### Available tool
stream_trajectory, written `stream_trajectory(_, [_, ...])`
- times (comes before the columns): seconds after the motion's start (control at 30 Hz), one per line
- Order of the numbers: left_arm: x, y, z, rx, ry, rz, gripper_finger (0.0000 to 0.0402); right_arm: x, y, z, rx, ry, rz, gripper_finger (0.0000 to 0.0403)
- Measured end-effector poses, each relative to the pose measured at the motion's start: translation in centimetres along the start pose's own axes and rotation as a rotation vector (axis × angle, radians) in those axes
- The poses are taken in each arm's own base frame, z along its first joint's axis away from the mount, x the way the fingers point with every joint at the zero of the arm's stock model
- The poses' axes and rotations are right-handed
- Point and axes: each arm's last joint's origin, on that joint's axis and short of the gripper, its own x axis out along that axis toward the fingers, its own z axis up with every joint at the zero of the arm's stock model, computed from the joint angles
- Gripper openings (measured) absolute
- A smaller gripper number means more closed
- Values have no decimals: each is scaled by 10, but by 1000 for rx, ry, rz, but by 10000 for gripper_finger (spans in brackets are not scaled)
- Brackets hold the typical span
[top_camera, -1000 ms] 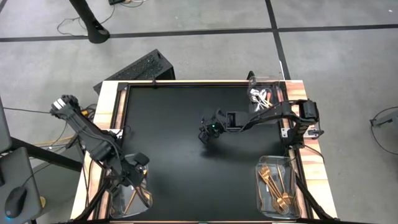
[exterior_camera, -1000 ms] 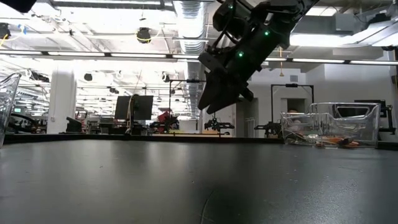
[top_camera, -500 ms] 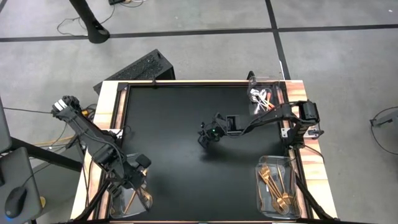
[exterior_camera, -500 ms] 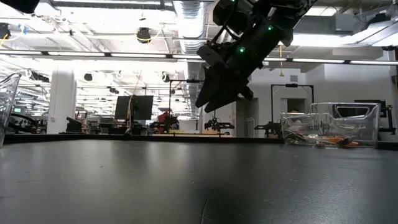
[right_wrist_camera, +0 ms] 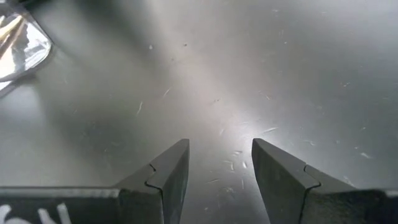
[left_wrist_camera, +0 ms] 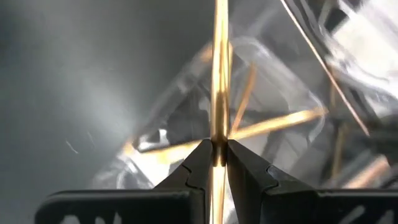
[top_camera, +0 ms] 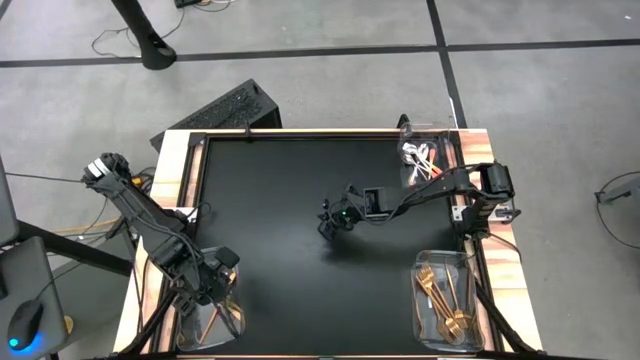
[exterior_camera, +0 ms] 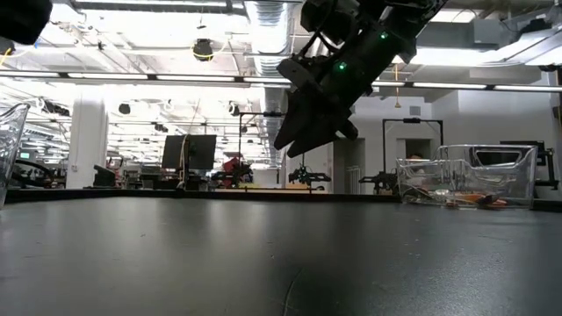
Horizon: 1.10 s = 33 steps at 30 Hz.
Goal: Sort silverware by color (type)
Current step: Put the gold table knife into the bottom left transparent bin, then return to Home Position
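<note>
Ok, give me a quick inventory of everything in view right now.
Table: one, black top, wood rim.
Clear bins: three; far right corner, near right corner, near left corner.
Silver pieces with red-orange handles: several, far right bin.
Gold pieces: several, near right bin.
Gold sticks: a few, near left bin.
Gold stick: one, between the left pincer's fingers.
Box: one, black, on the floor.
Left pincer: over near left bin.
Right pincer: open, empty, above table centre.
</note>
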Motion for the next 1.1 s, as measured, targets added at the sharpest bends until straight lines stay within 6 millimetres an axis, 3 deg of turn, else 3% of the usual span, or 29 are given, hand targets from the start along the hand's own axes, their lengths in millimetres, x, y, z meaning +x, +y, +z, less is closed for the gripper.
stream_trajectory(0.3, [-3, 0, 2, -114, -52, 29, 38, 0, 1, -1, 11, 0, 3, 196])
stream_trajectory(0.63, [-3, -6, -8, -90, 49, 12, 135, 0, 2, -1, 26, 0, 8, 196])
stream_trajectory(0.8, [-3, -4, -7, -88, 17, 79, 152, -2, 5, 1, 33, -27, 12, 196])
stream_trajectory(0.93, [-10, -2, 1, -94, -148, 205, 145, -21, 14, 13, -20, -118, 53, 196])
stream_trajectory(1.1, [-39, 8, -1, -212, -431, 515, 126, -75, 35, 25, -190, -236, 161, 196])
